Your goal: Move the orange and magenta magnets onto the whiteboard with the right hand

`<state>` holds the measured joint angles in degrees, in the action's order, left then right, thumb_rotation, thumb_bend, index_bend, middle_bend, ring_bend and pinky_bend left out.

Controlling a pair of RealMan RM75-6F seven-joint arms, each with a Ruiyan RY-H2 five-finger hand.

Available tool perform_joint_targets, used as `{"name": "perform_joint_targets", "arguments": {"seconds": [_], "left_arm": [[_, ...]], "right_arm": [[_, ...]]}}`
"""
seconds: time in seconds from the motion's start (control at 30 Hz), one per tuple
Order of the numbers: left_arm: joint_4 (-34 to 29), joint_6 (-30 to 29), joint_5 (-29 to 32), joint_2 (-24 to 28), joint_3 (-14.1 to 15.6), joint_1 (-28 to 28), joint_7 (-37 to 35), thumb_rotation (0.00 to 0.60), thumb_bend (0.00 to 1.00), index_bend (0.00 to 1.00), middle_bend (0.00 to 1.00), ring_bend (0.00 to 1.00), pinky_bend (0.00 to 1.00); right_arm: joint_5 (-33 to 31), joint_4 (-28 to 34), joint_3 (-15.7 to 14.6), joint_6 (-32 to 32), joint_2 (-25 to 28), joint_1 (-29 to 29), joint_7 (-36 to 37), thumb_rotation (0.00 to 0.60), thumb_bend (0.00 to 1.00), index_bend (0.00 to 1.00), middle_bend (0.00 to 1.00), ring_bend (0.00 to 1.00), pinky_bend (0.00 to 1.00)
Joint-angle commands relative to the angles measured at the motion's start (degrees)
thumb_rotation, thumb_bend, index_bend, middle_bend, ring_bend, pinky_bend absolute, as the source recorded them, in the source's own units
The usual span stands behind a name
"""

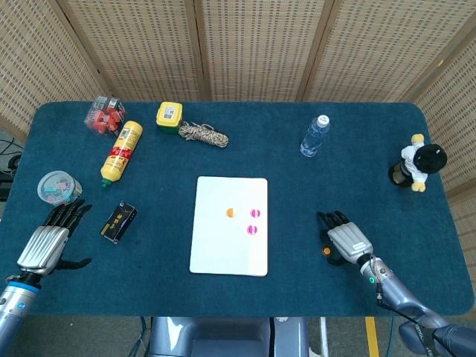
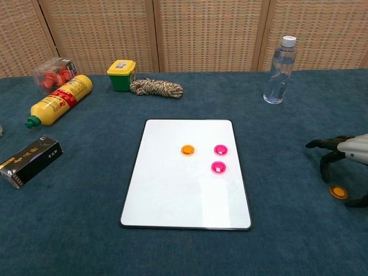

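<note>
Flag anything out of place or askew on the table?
One orange magnet lies off the whiteboard, on the cloth by the right hand, which is down beside it with fingers spread. The yellow bottle lies on its side. Nothing spilled or visibly damaged.

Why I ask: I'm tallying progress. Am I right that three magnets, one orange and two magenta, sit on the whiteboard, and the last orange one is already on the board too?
Not quite. The last orange magnet lies on the table cloth by the right hand, off the whiteboard. The chest view shows it. One orange and two magenta magnets do sit on the board.
</note>
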<state>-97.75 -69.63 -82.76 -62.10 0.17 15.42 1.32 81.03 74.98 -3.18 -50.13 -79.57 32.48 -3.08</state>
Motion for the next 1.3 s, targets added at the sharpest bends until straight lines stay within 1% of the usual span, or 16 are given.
{"name": "perform_joint_targets", "arguments": {"seconds": [0.03,0.2,0.37,0.57,0.7,0.8,0.93,0.97,1.13,1.3], "left_arm": [[-0.02,0.00,0.02,0.02,0.00,0.00,-0.01,0.600,0.00,0.00,0.00,0.00,0.00],[-0.04,0.03,0.07,0.04,0.03,-0.03,-0.02,0.600,0.00,0.00,0.00,0.00,0.00],[-0.12,0.08,0.15,0.07,0.00,0.00,0.07,0.600,0.00,0.00,0.00,0.00,0.00],[-0.14,0.03,0.19,0.02,-0.01,-0.02,0.14,0.600,0.00,0.00,0.00,0.00,0.00],[-0.17,0.07,0.22,0.01,-0.01,-0.01,0.26,0.600,0.00,0.00,0.00,0.00,0.00],[-0.21,0.11,0.19,0.00,0.02,0.02,0.33,0.600,0.00,0.00,0.00,0.00,0.00],[-0.26,0.18,0.17,-0.09,0.00,0.09,0.54,0.600,0.00,0.00,0.00,0.00,0.00],[-0.28,0.21,0.21,-0.08,0.00,0.10,0.56,0.600,0.00,0.00,0.00,0.00,0.00],[-0.28,0.54,0.47,0.05,0.02,0.16,0.33,0.600,0.00,0.00,0.00,0.00,0.00],[-0.28,0.96,0.80,0.35,0.02,0.23,-0.37,0.600,0.00,0.00,0.00,0.00,0.00]], "right_arm": [[0.01,-0.34,0.06,0.18,-0.22,-0.07,-0.01,0.600,0.30,0.49,0.00,0.00,0.00],[0.10,-1.00,0.24,0.36,-0.54,-0.24,0.47,0.600,0.31,0.50,0.00,0.00,0.00],[1.06,-1.47,0.32,-0.69,-0.81,-0.67,1.29,0.600,0.36,0.56,0.00,0.00,0.00],[1.31,-1.54,0.49,-0.49,-0.78,-0.71,2.12,0.600,0.36,0.56,0.00,0.00,0.00],[1.26,-0.29,1.22,-0.25,-0.21,-0.28,3.20,0.600,0.36,0.56,0.00,0.00,0.00],[1.22,1.75,2.70,0.00,0.50,0.99,2.82,0.600,0.36,0.56,0.00,0.00,0.00],[-0.79,4.98,6.09,2.36,0.46,4.33,-0.04,0.600,0.36,0.56,0.00,0.00,0.00],[-2.31,5.96,7.38,3.77,0.17,5.60,-1.02,0.600,0.36,0.56,0.00,0.00,0.00],[-10.19,8.54,11.92,9.60,-2.17,10.78,-5.18,0.600,0.36,0.56,0.00,0.00,0.00],[-19.25,9.08,14.42,12.32,-6.05,16.28,-12.45,0.600,0.36,0.56,0.00,0.00,0.00]]}}
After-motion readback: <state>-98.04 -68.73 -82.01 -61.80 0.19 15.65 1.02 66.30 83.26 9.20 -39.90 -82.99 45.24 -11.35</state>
